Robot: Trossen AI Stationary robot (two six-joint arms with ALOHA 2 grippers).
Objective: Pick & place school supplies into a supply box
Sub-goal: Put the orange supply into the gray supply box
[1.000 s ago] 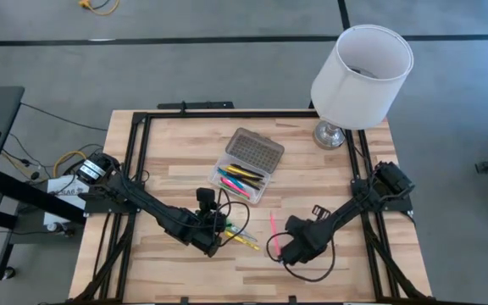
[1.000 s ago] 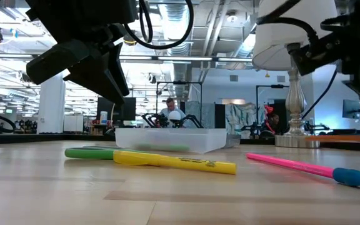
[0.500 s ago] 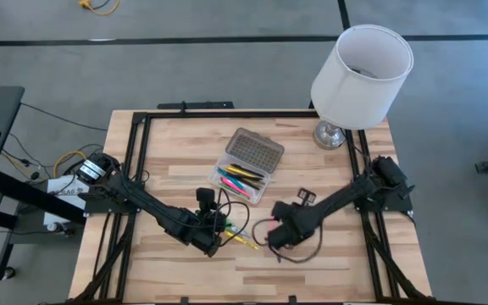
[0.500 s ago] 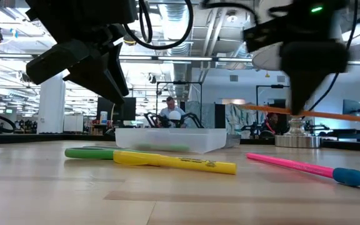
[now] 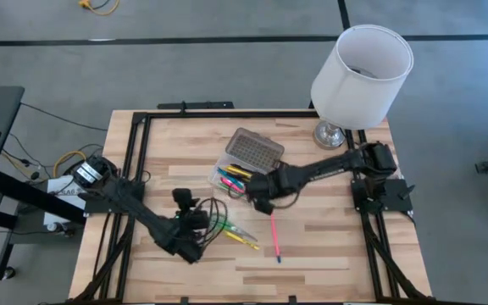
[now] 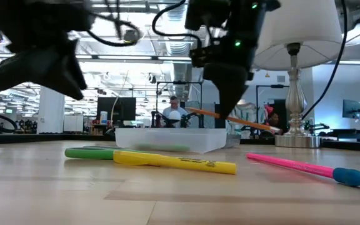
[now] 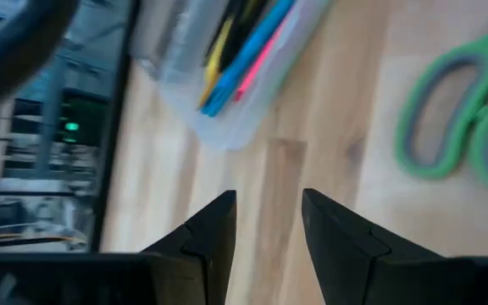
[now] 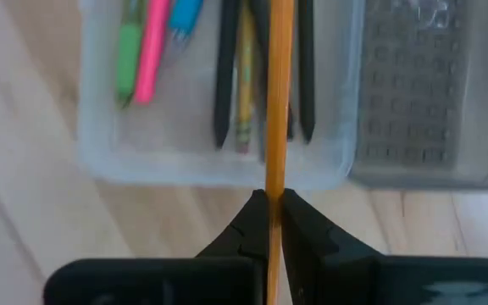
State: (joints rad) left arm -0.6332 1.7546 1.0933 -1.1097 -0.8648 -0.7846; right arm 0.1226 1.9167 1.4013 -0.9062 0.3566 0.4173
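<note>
The right gripper (image 5: pixel 257 202) hangs over the middle of the table (image 5: pixel 329 254), just at the near end of the supply box (image 5: pixel 242 176). Its two fingers (image 8: pixel 252 222) are squeezed tight on an orange pencil (image 8: pixel 278 102). In the right wrist view, the pencil sticks out straight over the open box. In the low view, the pencil (image 6: pixel 230 119) is tilted and up in the air above the box (image 6: pixel 170 139).

The clear box sits near the middle of the table, a bit toward the far edge. Its grey dotted lid (image 5: pixel 255 152) lies open toward the far side. Inside are pens and pencils (image 8: pixel 227 68): pink, green, blue, yellow and black ones.

The left gripper (image 5: pixel 189 246) is near the front edge of the table, on the left side of the middle. Its fingers (image 7: pixel 214 233) are apart and hold nothing.

The green scissors (image 7: pixel 460 110) lie flat on the wood just beside the left gripper. A yellow marker (image 6: pixel 177 162) lies next to them. A pink pen (image 5: pixel 274 237) with a blue end lies by itself nearer the front edge.

A white lamp (image 5: pixel 358 76) stands at the far right corner.
</note>
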